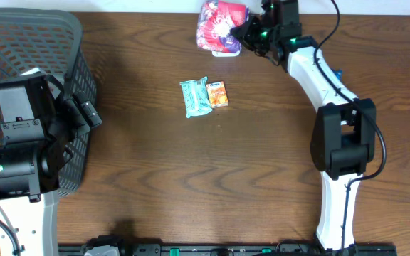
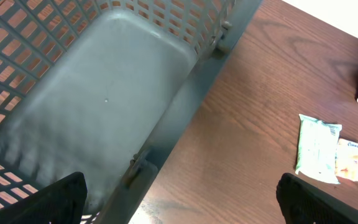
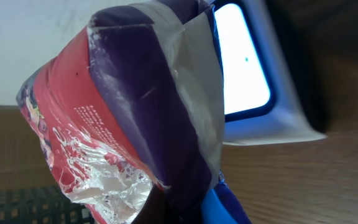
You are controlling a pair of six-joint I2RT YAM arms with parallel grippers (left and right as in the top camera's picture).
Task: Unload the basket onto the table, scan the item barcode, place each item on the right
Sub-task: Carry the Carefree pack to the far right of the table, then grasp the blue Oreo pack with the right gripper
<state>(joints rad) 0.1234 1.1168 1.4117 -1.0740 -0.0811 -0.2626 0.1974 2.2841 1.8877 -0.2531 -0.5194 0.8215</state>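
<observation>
My right gripper [image 1: 251,32] is shut on a red and purple foil snack bag [image 1: 219,21] at the table's far edge. In the right wrist view the crumpled bag [image 3: 123,118] fills the middle and hides most of my right gripper [image 3: 179,208]. Just behind the bag is a grey scanner [image 3: 278,118] with a lit white window [image 3: 241,62], which the bag's purple end faces. My left gripper [image 1: 73,103] hangs open over the rim of the basket at the left, with nothing between its fingers [image 2: 61,199].
A grey mesh basket [image 1: 20,35] stands at the far left, seen from inside as the basket [image 2: 104,93] in the left wrist view. A teal packet [image 1: 195,97] and a small orange packet [image 1: 218,94] lie side by side mid-table.
</observation>
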